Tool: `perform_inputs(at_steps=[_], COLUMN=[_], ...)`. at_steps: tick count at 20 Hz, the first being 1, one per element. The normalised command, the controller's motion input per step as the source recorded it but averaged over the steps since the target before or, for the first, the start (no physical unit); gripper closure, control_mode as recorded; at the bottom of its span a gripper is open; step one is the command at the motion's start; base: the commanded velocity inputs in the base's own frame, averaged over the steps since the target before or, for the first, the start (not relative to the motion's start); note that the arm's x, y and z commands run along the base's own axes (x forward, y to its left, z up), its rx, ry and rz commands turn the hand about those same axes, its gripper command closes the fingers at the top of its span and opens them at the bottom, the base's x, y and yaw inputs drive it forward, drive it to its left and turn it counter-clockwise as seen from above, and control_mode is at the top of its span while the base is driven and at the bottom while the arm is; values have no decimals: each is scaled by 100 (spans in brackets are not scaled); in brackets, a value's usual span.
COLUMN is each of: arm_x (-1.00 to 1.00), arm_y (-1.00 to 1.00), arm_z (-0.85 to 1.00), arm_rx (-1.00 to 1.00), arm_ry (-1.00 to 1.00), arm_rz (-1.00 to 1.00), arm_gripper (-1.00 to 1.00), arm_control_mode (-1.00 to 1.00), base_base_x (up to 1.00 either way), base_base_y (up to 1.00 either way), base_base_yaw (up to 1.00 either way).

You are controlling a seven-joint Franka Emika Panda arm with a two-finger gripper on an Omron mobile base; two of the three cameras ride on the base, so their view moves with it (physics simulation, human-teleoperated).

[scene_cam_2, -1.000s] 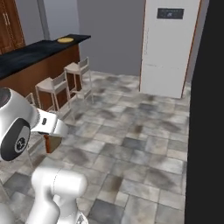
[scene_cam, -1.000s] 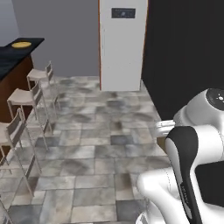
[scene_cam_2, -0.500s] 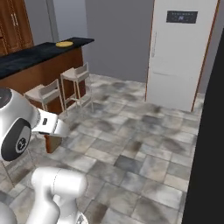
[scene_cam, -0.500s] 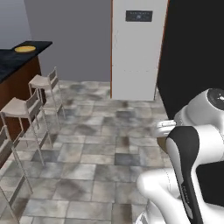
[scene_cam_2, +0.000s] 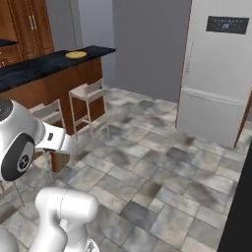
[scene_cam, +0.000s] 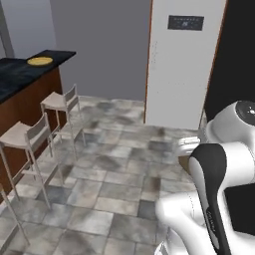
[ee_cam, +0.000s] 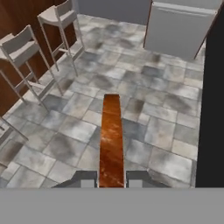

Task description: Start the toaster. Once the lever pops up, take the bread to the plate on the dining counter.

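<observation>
My gripper [ee_cam: 111,177] is shut on the bread [ee_cam: 110,140], a slice seen edge-on as a long brown crust strip running up from between the two finger tips, above the tiled floor. The yellow plate [scene_cam: 40,61] lies near the far end of the dining counter [scene_cam: 20,74], whose black top sits over a reddish-brown wood base. In the right base view the plate [scene_cam_2: 76,54] rests on the same counter [scene_cam_2: 44,69], above the arm in the picture. The toaster is out of view.
White bar stools [scene_cam: 60,102] [scene_cam: 25,135] stand along the counter's front, also seen as stools [ee_cam: 59,17] in the hand view. A tall white fridge [scene_cam: 184,60] stands ahead on the right beside a black panel [ee_cam: 212,109]. Grey tiled floor [scene_cam_2: 162,172] lies open between them.
The whole picture has shifted as the base drives: counter, stools and fridge have grown larger and slid right. The bread stays in the shut gripper.
</observation>
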Motion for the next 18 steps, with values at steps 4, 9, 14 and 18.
perform_inputs(at_steps=[4, 9, 14, 18], arm_x=[0, 0, 0, 0], arm_y=[0, 0, 0, 0], arm_z=[0, 0, 0, 0], arm_rx=[0, 0, 0, 0], arm_ry=[0, 0, 0, 0], arm_rz=[0, 0, 0, 0], arm_gripper=[100, 100, 100, 100], arm_control_mode=[100, 100, 100, 100], base_base_x=[100, 100, 100, 100], base_base_y=[-68, -60, -57, -61], base_base_yaw=[30, 33, 40, 45])
